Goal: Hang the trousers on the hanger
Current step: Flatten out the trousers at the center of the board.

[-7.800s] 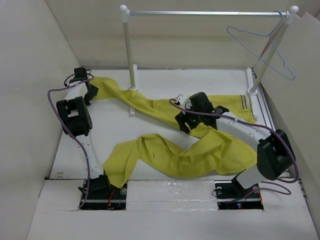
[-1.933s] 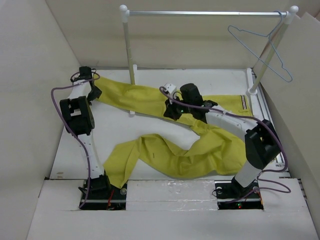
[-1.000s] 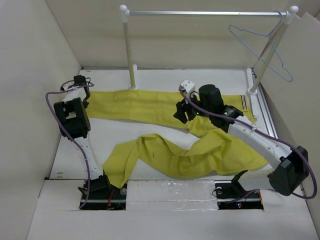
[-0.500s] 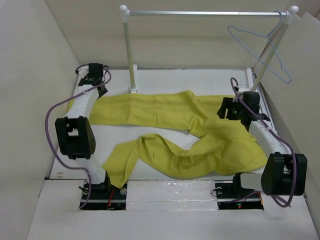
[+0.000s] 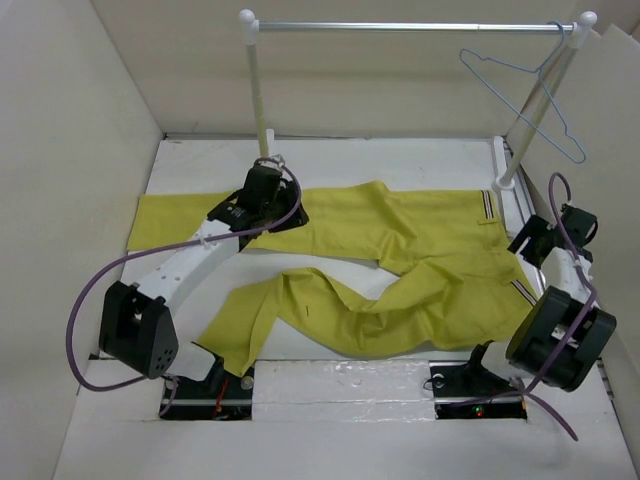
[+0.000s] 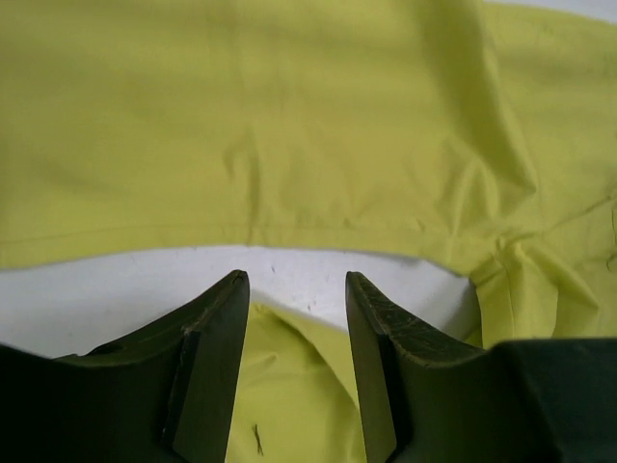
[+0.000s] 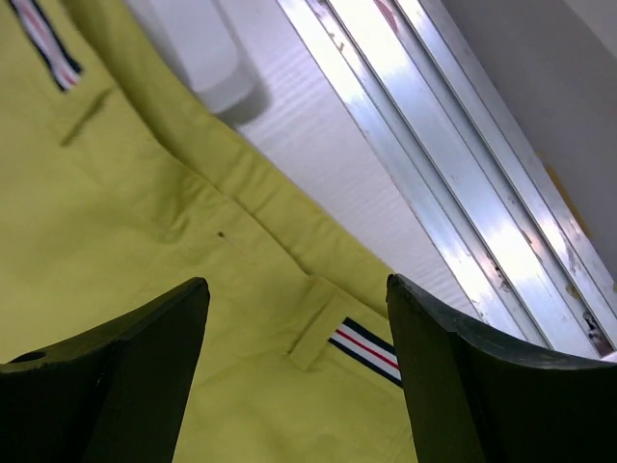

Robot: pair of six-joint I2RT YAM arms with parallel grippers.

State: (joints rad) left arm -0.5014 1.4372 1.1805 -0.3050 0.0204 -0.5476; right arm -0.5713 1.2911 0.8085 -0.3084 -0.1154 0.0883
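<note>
Lying spread across table (image 5: 340,160), mustard trousers (image 5: 420,225), hanger (image 5: 531,96) hooked on rail (image 5: 400,27)

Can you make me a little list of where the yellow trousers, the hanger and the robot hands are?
trousers: lying on the table, one leg straight, one wavy
hanger: hooked on the rail, far right, nothing on it
left gripper: open over the straight leg, holding nothing
right gripper: open over the waistband, holding nothing

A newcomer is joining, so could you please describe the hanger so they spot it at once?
Look to the rail across the table's far side. The hanger hangs by its right end; unlike the straight rail and white posts, it is a thin pale-blue wire triangle.
</note>
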